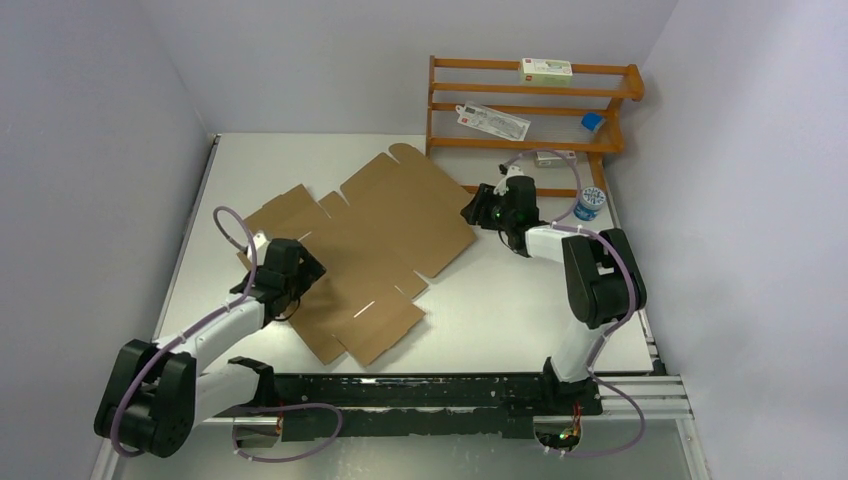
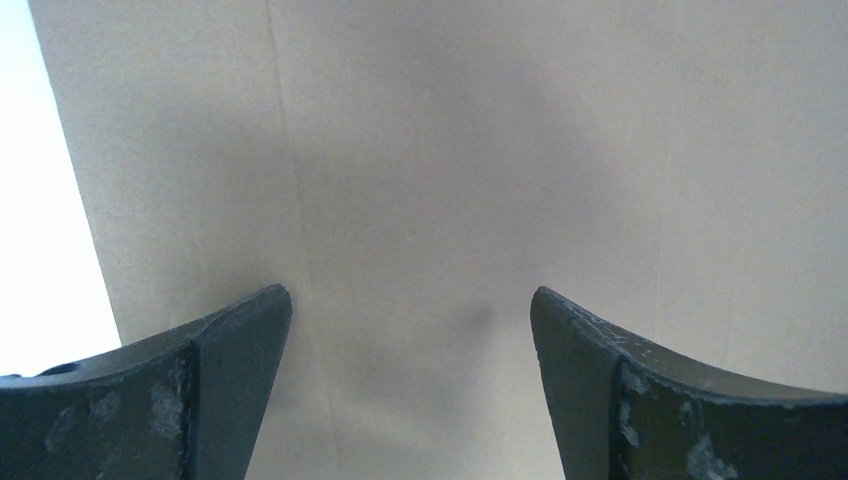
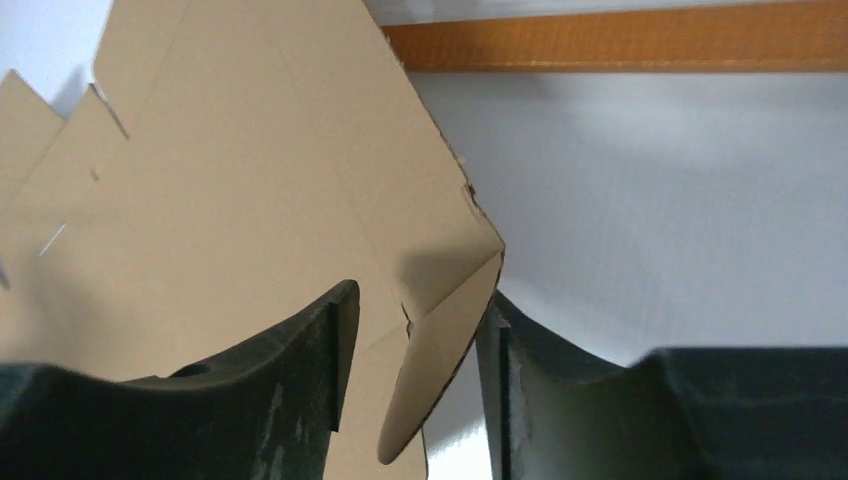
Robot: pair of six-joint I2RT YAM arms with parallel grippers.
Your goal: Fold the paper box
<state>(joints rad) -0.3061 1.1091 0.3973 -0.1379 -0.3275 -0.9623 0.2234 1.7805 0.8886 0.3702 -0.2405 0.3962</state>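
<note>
The paper box (image 1: pixel 370 240) lies as a flat brown cardboard sheet in the middle of the table, with flaps and slits around its rim. My left gripper (image 1: pixel 290 285) hovers over the sheet's left part, open wide; in the left wrist view its gripper (image 2: pixel 410 300) looks down at a slant on bare cardboard (image 2: pixel 420 150). My right gripper (image 1: pixel 478 212) is at the sheet's right edge. In the right wrist view a small side flap (image 3: pixel 445 350) stands raised between the jaws of the gripper (image 3: pixel 420 300). The flap leans on the right finger (image 3: pixel 520 380), with a gap to the left finger.
An orange wooden rack (image 1: pixel 530 110) stands at the back right and holds white cartons (image 1: pixel 546 70) and a small blue item (image 1: pixel 592 121). A small blue-and-white jar (image 1: pixel 588 205) sits by the rack's foot, close behind the right arm. Walls enclose the table.
</note>
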